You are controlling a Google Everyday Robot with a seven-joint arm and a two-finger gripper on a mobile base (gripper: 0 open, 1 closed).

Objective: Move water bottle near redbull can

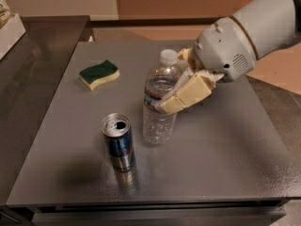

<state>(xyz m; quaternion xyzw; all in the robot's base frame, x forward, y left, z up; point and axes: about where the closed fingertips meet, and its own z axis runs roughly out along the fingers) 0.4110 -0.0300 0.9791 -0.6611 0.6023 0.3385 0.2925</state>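
The water bottle (159,102) is a clear ribbed bottle with a white cap and a dark label band. It is held upright just above the grey table (221,149), just right of the redbull can (118,142), with a small gap between them. The can is blue and silver with a silver top and stands upright at the front centre. My gripper (181,91) comes in from the upper right and is shut on the water bottle at its label band. One cream finger (188,95) lies across the bottle's front.
A green and yellow sponge (99,73) lies at the back left of the table. A dark counter (33,65) runs along the left, with a white box (9,29) at its far corner. The table's front edge is close below the can.
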